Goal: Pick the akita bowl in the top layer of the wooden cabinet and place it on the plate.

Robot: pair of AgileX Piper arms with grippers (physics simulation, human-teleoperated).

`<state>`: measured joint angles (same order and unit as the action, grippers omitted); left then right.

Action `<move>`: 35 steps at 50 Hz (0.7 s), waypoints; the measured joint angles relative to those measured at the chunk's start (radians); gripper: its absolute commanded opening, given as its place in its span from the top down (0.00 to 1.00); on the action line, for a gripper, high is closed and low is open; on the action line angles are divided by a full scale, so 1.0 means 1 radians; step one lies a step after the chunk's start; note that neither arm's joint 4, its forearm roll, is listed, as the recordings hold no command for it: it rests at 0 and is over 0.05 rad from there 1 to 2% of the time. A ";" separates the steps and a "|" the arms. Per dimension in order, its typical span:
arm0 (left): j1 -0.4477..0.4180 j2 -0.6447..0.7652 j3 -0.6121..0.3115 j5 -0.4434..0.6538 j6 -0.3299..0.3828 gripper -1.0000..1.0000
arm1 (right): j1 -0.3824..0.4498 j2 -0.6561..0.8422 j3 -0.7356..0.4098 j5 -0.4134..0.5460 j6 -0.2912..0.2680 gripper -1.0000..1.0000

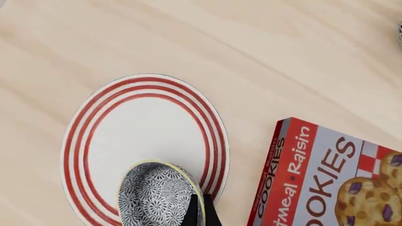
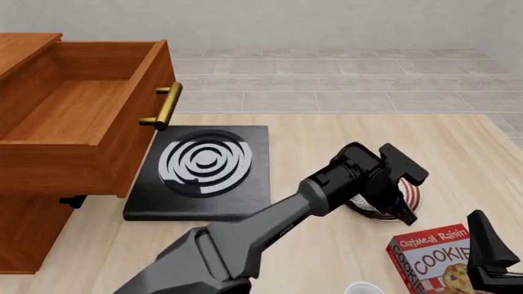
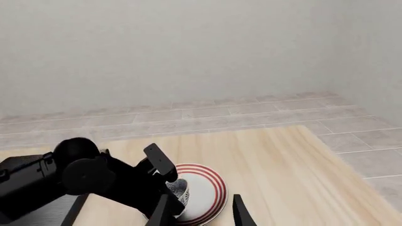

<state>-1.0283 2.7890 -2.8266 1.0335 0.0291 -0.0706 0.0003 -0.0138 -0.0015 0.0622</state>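
Beyond the pale wooden table (image 2: 327, 147), grey tiled floor (image 2: 327, 79) meets a plain wall; left gripper (image 1: 202, 209) clamps the akita bowl (image 1: 154, 193) over the plate (image 1: 144, 127); right gripper's (image 3: 201, 212) fingers are spread.

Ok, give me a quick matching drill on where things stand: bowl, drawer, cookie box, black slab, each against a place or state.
Things:
1. bowl
2. drawer
3. cookie box
4. black slab

Places or states:
A. pulled open, nothing visible inside
B. held in the left end effector over the plate
C. flat on the table beside the plate
D. in front of the cabinet

Pairs: 1-B, 2-A, 3-C, 4-D
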 measured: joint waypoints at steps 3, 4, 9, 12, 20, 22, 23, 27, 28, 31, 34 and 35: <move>-0.001 0.001 0.000 -0.001 -0.002 1.00 | 0.000 0.000 0.000 0.000 0.000 0.00; -0.001 0.001 0.000 -0.002 -0.003 1.00 | 0.000 0.000 0.000 0.000 0.001 0.00; 0.000 0.002 -0.001 -0.003 -0.005 1.00 | 0.000 0.000 0.000 0.000 0.001 0.00; 0.000 0.002 -0.002 -0.003 -0.006 0.00 | 0.000 0.000 0.000 0.001 0.001 0.00; 0.003 -0.002 -0.003 -0.003 -0.008 0.00 | 0.001 0.000 -0.001 0.001 0.001 0.00; 0.003 -0.004 -0.003 -0.002 -0.008 0.00 | 0.001 0.000 -0.001 0.002 0.001 0.00; 0.002 -0.005 -0.003 -0.002 -0.008 0.00 | 0.001 0.000 -0.001 0.002 0.001 0.00; 0.003 -0.008 -0.003 -0.001 -0.008 0.00 | 0.001 0.000 -0.001 0.001 0.000 0.00; 0.003 -0.008 -0.003 -0.001 -0.008 0.00 | 0.001 0.000 -0.001 0.001 0.000 0.00; 0.003 -0.010 -0.003 0.000 -0.007 0.00 | 0.002 0.000 -0.001 0.002 0.000 0.00; 0.002 -0.012 -0.004 0.002 -0.008 0.00 | 0.002 0.000 -0.002 0.002 -0.001 0.00; 0.002 -0.013 -0.004 0.002 -0.008 0.00 | 0.002 0.000 -0.002 0.002 -0.001 0.00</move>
<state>-1.0268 2.7765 -2.8301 1.0357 0.0215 -0.0687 0.0003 -0.0157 0.0003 0.0616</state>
